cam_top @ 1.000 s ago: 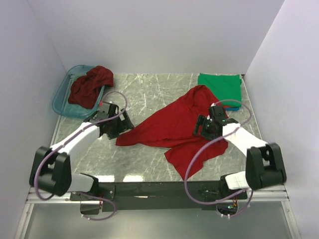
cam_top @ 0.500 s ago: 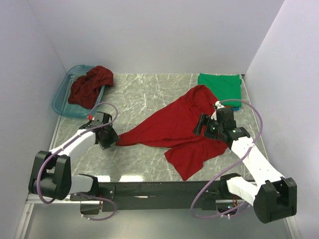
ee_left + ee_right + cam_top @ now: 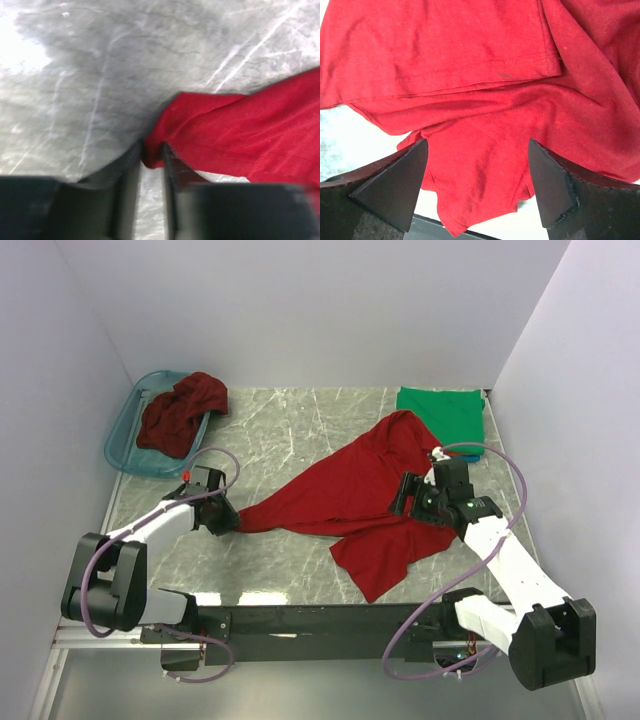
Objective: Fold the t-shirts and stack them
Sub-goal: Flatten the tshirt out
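Grey marble-patterned table [image 3: 300, 430] with pale veins carries everything, closed in on three sides by plain white walls [image 3: 300, 310]. Crumpled across its middle lies the red shirt [image 3: 350, 490], soft matte cloth with a stitched hem, drawn out into a long point toward the left. The left gripper [image 3: 151, 157] has its two dark fingers pinched close on that pointed corner, the cloth caught between them low against the tabletop. The right gripper [image 3: 477, 172] hangs over the shirt's right part with its wedge-shaped black fingers [image 3: 395, 185] spread wide and nothing between them. At the far left a see-through teal basket [image 3: 122, 445] holds a bunched maroon shirt [image 3: 180, 410], part of it spilling over the rim. In the far right corner a green shirt [image 3: 440, 410] lies folded flat into a neat rectangle, just beyond the red shirt's upper end.
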You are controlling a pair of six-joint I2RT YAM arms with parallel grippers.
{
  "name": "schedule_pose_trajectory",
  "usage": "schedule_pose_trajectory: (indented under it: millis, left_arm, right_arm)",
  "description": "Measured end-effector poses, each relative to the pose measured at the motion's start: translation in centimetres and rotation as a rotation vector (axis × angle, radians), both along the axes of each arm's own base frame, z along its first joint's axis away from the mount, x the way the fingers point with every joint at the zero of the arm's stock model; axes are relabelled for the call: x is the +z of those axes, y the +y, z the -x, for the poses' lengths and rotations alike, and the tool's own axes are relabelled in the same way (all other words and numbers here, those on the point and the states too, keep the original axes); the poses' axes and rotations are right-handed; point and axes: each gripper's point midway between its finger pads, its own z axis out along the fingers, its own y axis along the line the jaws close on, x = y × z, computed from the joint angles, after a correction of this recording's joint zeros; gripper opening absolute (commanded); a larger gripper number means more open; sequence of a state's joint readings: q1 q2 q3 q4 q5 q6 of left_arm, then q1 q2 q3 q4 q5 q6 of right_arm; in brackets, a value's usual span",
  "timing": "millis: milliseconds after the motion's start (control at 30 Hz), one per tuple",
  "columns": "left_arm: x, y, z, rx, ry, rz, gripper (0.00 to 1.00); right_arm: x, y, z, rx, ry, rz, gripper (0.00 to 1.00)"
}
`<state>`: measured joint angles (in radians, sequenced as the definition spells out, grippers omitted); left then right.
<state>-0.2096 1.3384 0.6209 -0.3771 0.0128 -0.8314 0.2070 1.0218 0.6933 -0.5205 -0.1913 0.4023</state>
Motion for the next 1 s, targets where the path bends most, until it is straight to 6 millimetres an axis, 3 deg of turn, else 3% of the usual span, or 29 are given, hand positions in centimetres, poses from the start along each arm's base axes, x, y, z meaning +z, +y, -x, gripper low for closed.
schedule_pose_trajectory:
  millis: [100, 300, 433, 567, 733, 833, 1000]
  left_arm:
    - [-0.3, -0.7, -0.3, -0.017, -0.001, 0.032, 0.01]
    - [0.0, -1.9, -0.3, -0.057, -0.014, 0.095, 0.01]
    - [1.2, -2.6, 0.8, -0.085, -0.027, 0.143, 0.01]
    - [3.9, -3.2, 1.1, -0.111, -0.095, 0.19, 0.01]
    - [6.4, -3.6, 1.8, -0.132, -0.164, 0.23, 0.01]
    - [6.7, -3.8, 2.2, -0.141, -0.17, 0.243, 0.01]
    - [6.3, -3.8, 2.8, -0.142, -0.159, 0.248, 0.01]
  right_arm:
    - [-0.1, -0.2, 0.1, -0.008, 0.006, 0.011, 0.87]
    - [-0.2, -0.7, 0.9, -0.017, 0.016, 0.038, 0.86]
    - [-0.1, 0.7, 2.6, 0.036, 0.021, 0.067, 0.86]
    - [-0.5, 3.7, 5.6, 0.135, 0.062, 0.078, 0.85]
    - [-2.3, 6.7, 11.2, 0.26, 0.149, 0.091, 0.84]
    - [-3.8, 7.6, 14.9, 0.324, 0.222, 0.116, 0.82]
    - [-5.7, 9.0, 17.7, 0.375, 0.291, 0.172, 0.8]
